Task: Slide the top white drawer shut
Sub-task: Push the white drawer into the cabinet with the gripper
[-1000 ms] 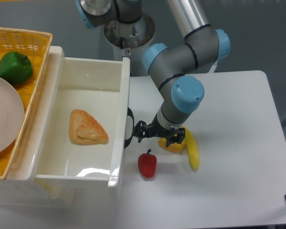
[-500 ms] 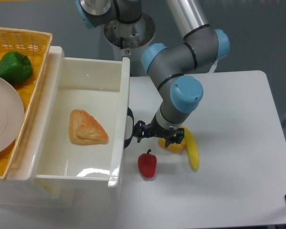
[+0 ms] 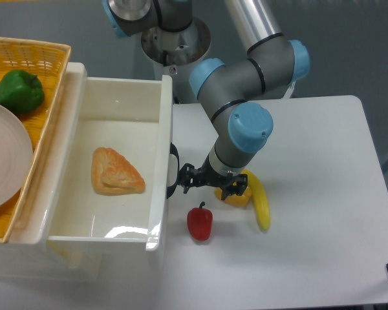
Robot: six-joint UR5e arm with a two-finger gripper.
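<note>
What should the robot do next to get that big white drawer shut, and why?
Probably keep pushing left. The end effector sits right at the black handle of the top white drawer, which is pulled far out with a pastry lying inside. A steady push on the front panel should slide it in.

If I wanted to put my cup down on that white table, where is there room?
The right side of the table, beyond the banana, is bare, as is the front strip below the red pepper. It is crowded between the top white drawer and the gripper.
</note>
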